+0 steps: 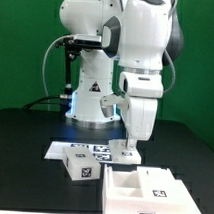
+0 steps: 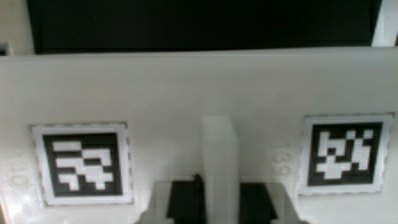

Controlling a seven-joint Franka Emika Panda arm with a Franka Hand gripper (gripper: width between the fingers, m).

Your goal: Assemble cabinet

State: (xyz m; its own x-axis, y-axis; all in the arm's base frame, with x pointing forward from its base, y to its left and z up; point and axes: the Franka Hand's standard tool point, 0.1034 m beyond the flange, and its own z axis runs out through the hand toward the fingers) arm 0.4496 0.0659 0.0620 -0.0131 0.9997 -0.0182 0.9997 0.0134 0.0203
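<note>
Franka arm's gripper (image 1: 127,146) is lowered onto a white tagged panel (image 2: 196,95), its fingers (image 2: 173,198) pinching a raised central rib (image 2: 217,150). The cabinet (image 1: 116,187) sits near the gripper, camera-side, one door panel already fitted over its right half. A loose tagged block (image 1: 81,166) waits beside. Assembly looks partly done.

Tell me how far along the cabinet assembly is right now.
Done: one door panel looks fitted on the right half of the cabinet, which sits open side up. In hand: the claw is down on a white tagged panel, its ridge pinched between the fingers. Left: fitting that panel and the loose tagged block onto the cabinet.
</note>
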